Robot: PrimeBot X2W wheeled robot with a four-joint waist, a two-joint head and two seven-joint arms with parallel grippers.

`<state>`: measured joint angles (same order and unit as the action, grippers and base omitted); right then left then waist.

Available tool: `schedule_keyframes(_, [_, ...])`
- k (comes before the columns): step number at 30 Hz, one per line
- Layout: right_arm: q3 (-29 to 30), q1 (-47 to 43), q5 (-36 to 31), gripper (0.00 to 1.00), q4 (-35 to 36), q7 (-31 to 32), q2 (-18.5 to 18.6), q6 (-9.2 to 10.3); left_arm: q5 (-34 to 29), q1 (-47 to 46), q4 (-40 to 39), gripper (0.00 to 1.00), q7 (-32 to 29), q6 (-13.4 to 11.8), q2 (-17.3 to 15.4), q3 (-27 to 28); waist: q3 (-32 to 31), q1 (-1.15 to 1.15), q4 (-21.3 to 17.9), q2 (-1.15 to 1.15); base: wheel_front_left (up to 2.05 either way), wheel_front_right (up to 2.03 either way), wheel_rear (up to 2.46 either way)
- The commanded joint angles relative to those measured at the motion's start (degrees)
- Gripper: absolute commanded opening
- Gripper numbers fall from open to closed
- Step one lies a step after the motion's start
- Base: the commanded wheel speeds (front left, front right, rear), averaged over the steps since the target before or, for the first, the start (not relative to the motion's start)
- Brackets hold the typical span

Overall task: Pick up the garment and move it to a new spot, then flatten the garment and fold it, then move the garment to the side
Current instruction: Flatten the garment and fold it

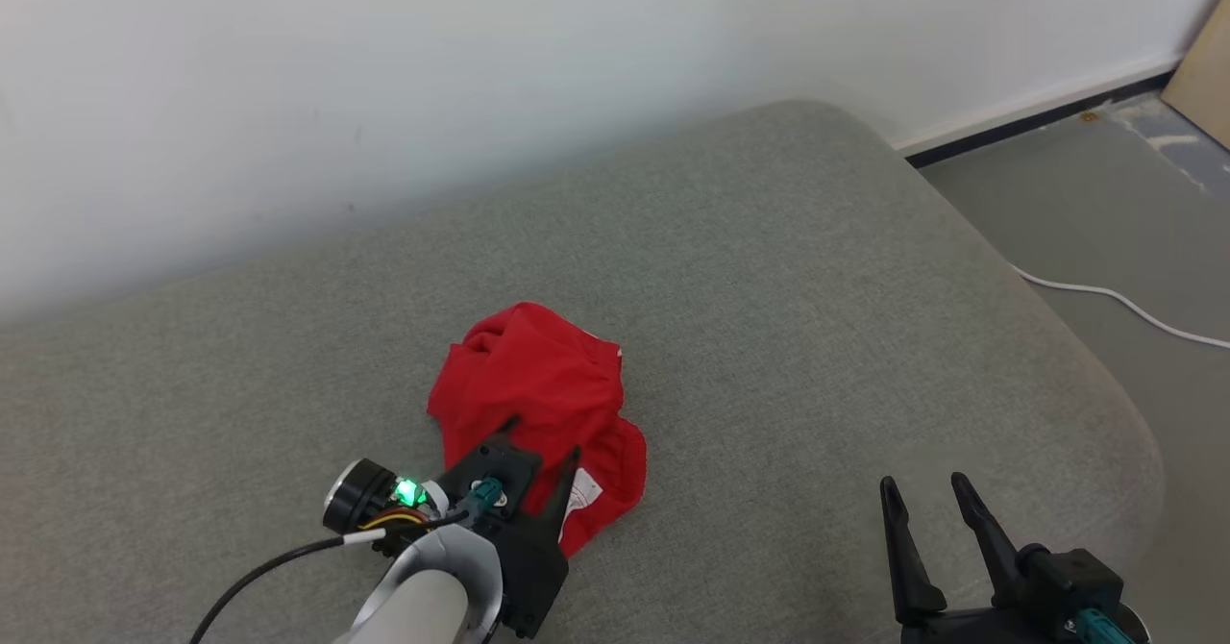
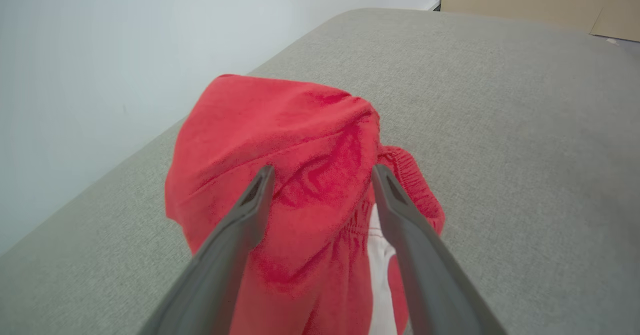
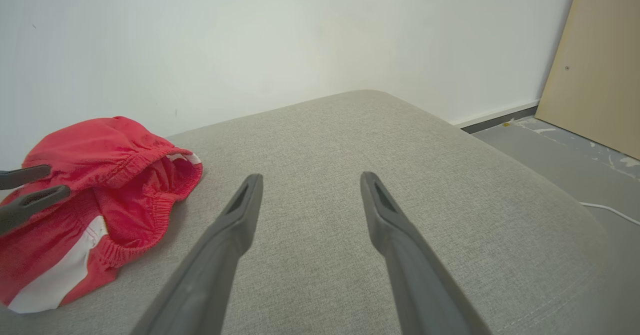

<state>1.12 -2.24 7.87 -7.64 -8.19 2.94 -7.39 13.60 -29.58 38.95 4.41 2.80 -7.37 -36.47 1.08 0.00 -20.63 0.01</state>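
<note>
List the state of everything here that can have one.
red garment: crumpled in a heap on the grey cushion, not flattened or folded.
left hand: open, fingers over the garment, not closed on it.
right hand: open, above bare cushion, holding nothing.
white cable: lying loose on the floor.

Grey upholstered cushion [image 1: 817, 288], rounded at its corner — a crumpled red garment [image 1: 538, 394] near its middle

No legible txt; white patch [image 1: 580, 496] on garment [image 1: 524, 384] unreadable.
</note>
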Motion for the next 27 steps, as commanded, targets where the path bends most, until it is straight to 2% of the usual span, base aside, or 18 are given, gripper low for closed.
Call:
schedule_keyframes(1, [-0.2,0.6,0.4,1.0,0.0,-0.4,-0.1,-0.2,-0.7,-1.2,1.8,1.0,-0.5,-1.4,0.3,0.2,1.6,0.0,-1.5,-0.01,0.0,0.0,0.0])
schedule_keyframes(3, [-0.4,0.8,0.7,1.0,-0.1,-0.6,-0.1,-0.2,-1.5,-3.0,4.5,1.0,-1.1,-2.8,0.6,-0.1,2.0,0.0,-1.8,-0.01,0.0,0.0,0.0])
schedule_keyframes(5, [-0.5,1.0,1.0,1.0,-0.3,-0.8,-0.1,-0.2,-2.3,-4.4,7.7,1.0,-2.7,-3.2,0.9,-0.9,2.5,0.0,-1.8,-0.01,0.0,0.0,0.0])
schedule_keyframes(10, [-0.8,1.8,1.7,1.0,-0.9,-1.5,-0.1,-0.2,-3.3,-7.9,13.4,1.0,-5.0,-0.9,1.6,-3.3,3.6,0.0,-1.6,-0.01,0.0,0.0,0.0])
schedule_keyframes(11, [-1.0,2.0,1.8,1.0,-1.1,-1.6,-0.1,-0.2,-3.0,-8.5,14.2,0.95,-4.8,-1.1,1.7,-3.1,3.7,0.0,-1.5,-0.01,0.0,0.0,0.0])
schedule_keyframes(12, [-1.1,2.1,2.0,1.0,-1.3,-1.7,-0.1,-0.2,-2.4,-9.0,14.9,0.45,-4.3,-1.3,1.9,-2.6,3.8,0.0,-1.4,-0.01,0.0,0.0,0.0])
schedule_keyframes(13, [-1.2,2.3,2.1,1.0,-1.5,-1.9,-0.1,-0.2,-1.0,-9.6,15.2,0.0,-3.3,-1.6,2.2,-1.5,3.9,0.0,-1.3,-0.01,0.0,0.0,0.0])
schedule_keyframes(17, [-1.3,2.6,2.2,1.0,-1.9,-2.0,-0.1,-0.2,1.8,-11.0,15.4,0.0,-0.7,-1.7,3.4,0.7,4.0,0.0,-0.7,-0.01,0.0,0.0,0.0])
schedule_keyframes(20, [-1.3,2.8,2.0,1.0,-2.4,-2.2,-0.1,-0.2,4.7,-12.2,14.6,0.0,2.0,-0.4,4.0,2.0,3.6,0.0,0.0,-0.01,0.0,0.0,0.0])
schedule_keyframes(23, [-1.3,2.9,1.7,1.0,-2.6,-2.1,-0.1,-0.2,10.3,-13.4,11.6,0.0,5.1,1.5,4.4,3.6,3.0,0.0,0.7,-0.01,0.0,0.0,0.0])
schedule_keyframes(27, [-1.9,3.1,1.6,1.0,-2.8,-1.8,-0.1,-0.2,25.7,-14.6,1.0,0.0,8.1,3.6,4.6,1.4,2.3,0.0,1.5,-0.01,0.0,0.0,0.0])
